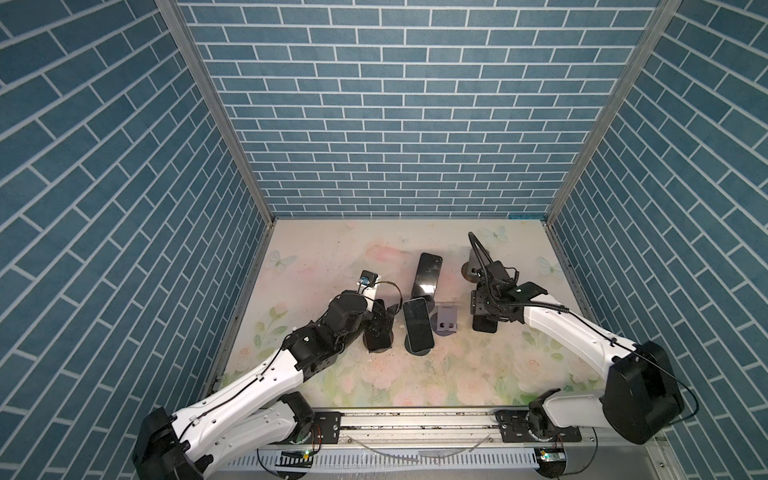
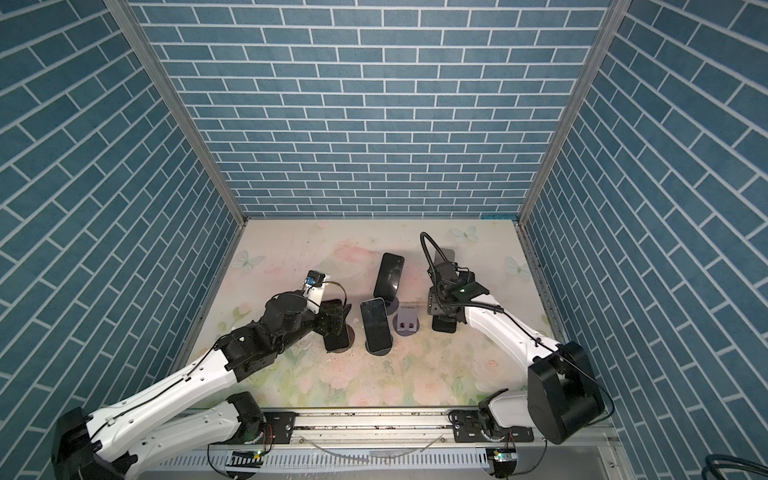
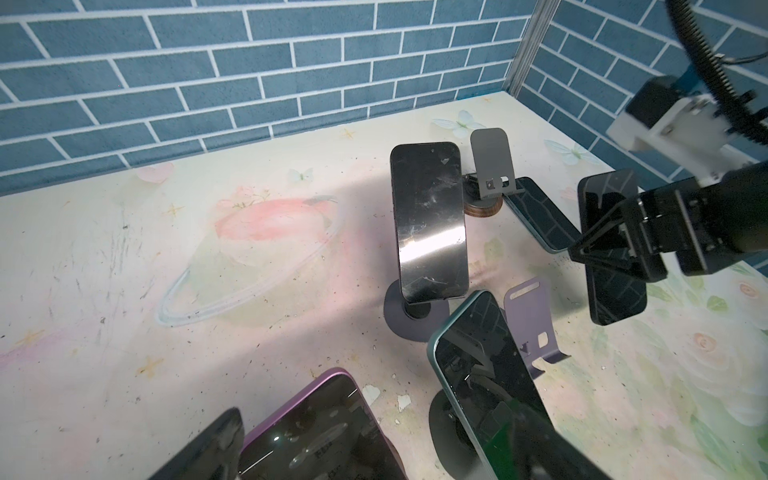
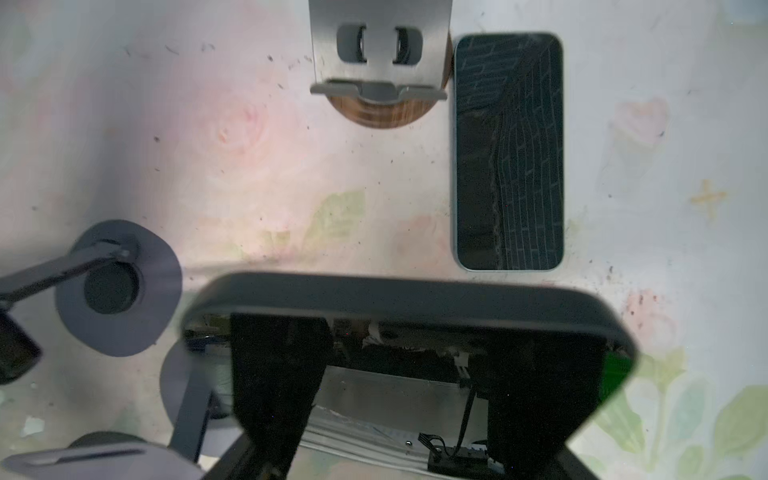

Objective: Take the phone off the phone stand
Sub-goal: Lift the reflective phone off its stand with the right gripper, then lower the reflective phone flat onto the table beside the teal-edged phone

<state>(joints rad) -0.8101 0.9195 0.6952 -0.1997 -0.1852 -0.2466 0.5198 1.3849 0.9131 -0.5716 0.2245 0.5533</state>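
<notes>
Room: blue brick-pattern walls [image 1: 395,124] on three sides, with metal posts [image 1: 216,112] at the back corners.
Table [image 1: 324,374]: pale, printed with pink flowers, green leaves and butterflies. It is scuffed and speckled with dark crumbs, and fills the lower middle of both top views.
Front edge: a metal rail [image 1: 415,419] carries both arm bases.
Right hand [image 3: 582,251]: pinching the black phone [image 3: 615,295] across its width, right of centre. The phone is tilted, just beside the empty purple stand [image 1: 446,320] and off it.
Left hand [image 1: 385,312]: spread wide over the purple phone [image 3: 320,428], left of centre.
Centre: the teal phone [image 1: 417,326] and, behind it, the scratched phone [image 1: 428,274], each propped on a round-footed stand.
Back right: the grey stand [image 4: 380,50] on a wooden base is empty, and the flat phone [image 4: 509,151] lies on the table just beside it.
</notes>
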